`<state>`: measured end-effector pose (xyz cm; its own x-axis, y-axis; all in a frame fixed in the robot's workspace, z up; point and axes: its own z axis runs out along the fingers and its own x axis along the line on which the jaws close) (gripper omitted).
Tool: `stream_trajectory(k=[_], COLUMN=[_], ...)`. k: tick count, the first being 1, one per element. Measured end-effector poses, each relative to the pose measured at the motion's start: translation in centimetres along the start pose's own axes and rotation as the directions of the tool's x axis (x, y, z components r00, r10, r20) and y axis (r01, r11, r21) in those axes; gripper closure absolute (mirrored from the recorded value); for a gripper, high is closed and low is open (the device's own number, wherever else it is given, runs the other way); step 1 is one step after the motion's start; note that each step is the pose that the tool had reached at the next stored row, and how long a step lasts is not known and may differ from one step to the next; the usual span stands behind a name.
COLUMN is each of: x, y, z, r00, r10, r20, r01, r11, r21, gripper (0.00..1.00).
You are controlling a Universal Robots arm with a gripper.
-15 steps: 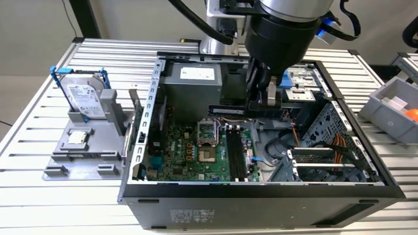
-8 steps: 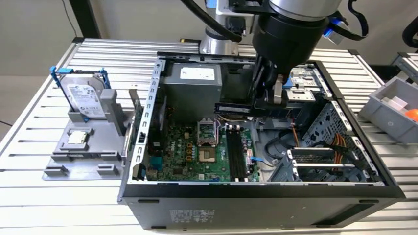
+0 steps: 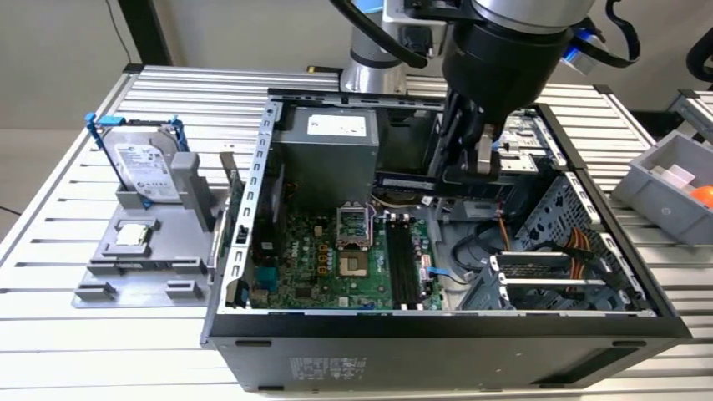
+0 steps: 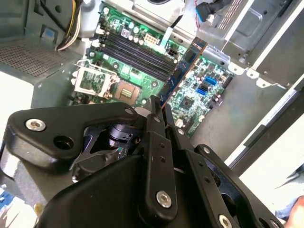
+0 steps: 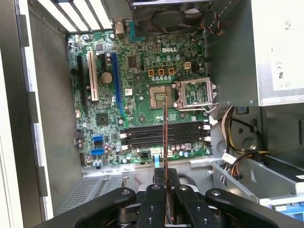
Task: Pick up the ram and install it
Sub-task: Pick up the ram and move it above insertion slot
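Gripper (image 4: 159,108): jaws pinched ram (image 4: 183,71) at one end.
Second wrist view: ram's blue face shown, above mobo (image 4: 192,102).
First wrist view: ram edge-on, thin line.

White lettering (image 5: 169,49) on motherboard (image 5: 142,97); label (image 3: 336,125) on power supply (image 3: 323,163).

- Pretty clearly a robotics lab or test bench, not a home or an office.
- Everything sits on a slotted aluminium table (image 3: 56,225).
- A robot arm (image 3: 513,58) hangs over an open PC case (image 3: 446,351), its gripper (image 5: 166,179) clamped on the ram (image 5: 165,137).
- A grey fixture (image 3: 112,276) props a hard drive (image 3: 145,167) upright.
- A grey parts bin (image 3: 657,180) sits at the exterior view's right.
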<state>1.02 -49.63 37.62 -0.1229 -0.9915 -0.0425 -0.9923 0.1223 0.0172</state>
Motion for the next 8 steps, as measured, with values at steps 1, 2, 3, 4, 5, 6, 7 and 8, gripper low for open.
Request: stream_trajectory(k=[1,2,3,4,5,6,7,8], x=[-0.04,-0.05,-0.05,-0.05,-0.05,-0.05,-0.05,-0.05], y=[-0.01,-0.01,-0.01,-0.02,-0.02,-0.02,-0.02,-0.02], z=[0.01,0.0,0.0,0.01,0.0,0.0,0.0,0.0], r00=[1.0,1.0,1.0,1.0,1.0,1.0,1.0,1.0], r10=[0.0,0.0,0.0,0.0,0.0,0.0,0.0,0.0], r20=[0.0002,0.0001,0.0001,0.0001,0.0001,0.0,0.0,0.0001], r01=[0.0,0.0,0.0,0.0,0.0,0.0,0.0,0.0], r11=[1.0,1.0,1.0,1.0,1.0,1.0,1.0,1.0], r21=[0.0,0.0,0.0,0.0,0.0,0.0001,0.0,0.0001], gripper=[1.0,1.0,1.0,1.0,1.0,1.0,1.0,1.0])
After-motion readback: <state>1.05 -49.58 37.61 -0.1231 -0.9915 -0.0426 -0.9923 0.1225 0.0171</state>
